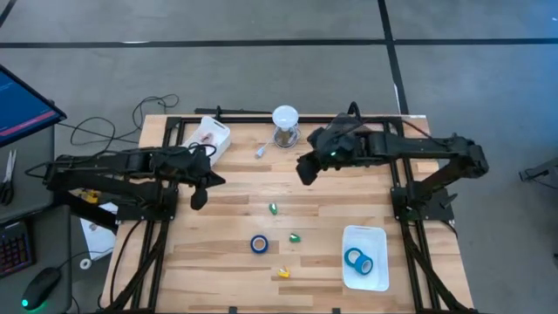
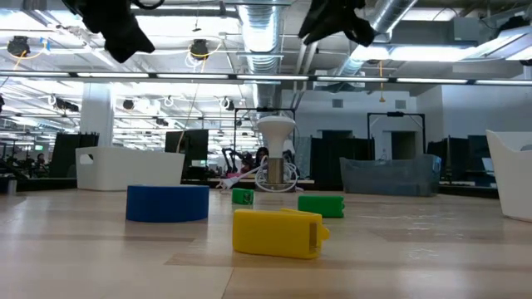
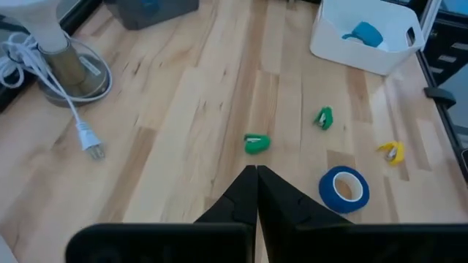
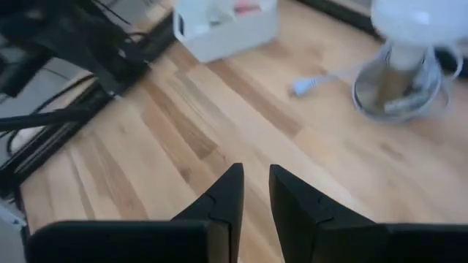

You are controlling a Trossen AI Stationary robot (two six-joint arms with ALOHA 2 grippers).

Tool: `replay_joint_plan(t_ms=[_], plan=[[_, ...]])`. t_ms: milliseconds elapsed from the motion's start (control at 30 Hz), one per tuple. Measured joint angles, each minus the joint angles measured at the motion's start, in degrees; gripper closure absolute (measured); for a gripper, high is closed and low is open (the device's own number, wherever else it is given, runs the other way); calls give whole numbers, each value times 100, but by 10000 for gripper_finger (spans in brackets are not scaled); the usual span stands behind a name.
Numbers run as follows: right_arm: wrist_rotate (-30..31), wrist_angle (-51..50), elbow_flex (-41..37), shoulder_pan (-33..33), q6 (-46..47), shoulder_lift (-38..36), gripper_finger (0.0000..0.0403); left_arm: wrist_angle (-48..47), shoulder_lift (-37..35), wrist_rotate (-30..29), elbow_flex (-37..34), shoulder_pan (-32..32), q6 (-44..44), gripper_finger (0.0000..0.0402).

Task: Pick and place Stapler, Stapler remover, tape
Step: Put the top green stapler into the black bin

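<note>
Two blue tape rolls [image 1: 357,259] already in the white tray [image 1: 380,277]; one tape roll [image 1: 259,243] left loose on the worktop [image 1: 235,218] among small green and yellow pieces. Right claw [image 1: 306,169] empty, slightly parted, hovering apart; left claw [image 1: 199,195] closed, empty.

No text, label, brand, number or sign can be read in any of the views. The blue tape roll [image 1: 259,244], the white trays [image 1: 364,257] and the small green and yellow pieces show no legible markings.
</note>
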Motion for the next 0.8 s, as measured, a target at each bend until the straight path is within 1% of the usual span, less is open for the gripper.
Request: replay_joint_plan(t_ms=[167,367,500,633,800], plan=[[50,-297,378,192,666,672,343,-11,-101,0,0,23,350,401],[-46,-343,862,374,1079,1414,343,-23,-284,-2,3,43,526,401],[-367,-331,1210,433,1441,1860,343,-76,-397,-2,4,44,558,401],[-951,-385,1456,458,1683,2254,343,-146,-490,-3,4,44,646,401],[-1553,-751,1635,481,1794,2765,339,-180,-557,-2,2,42,667,401]])
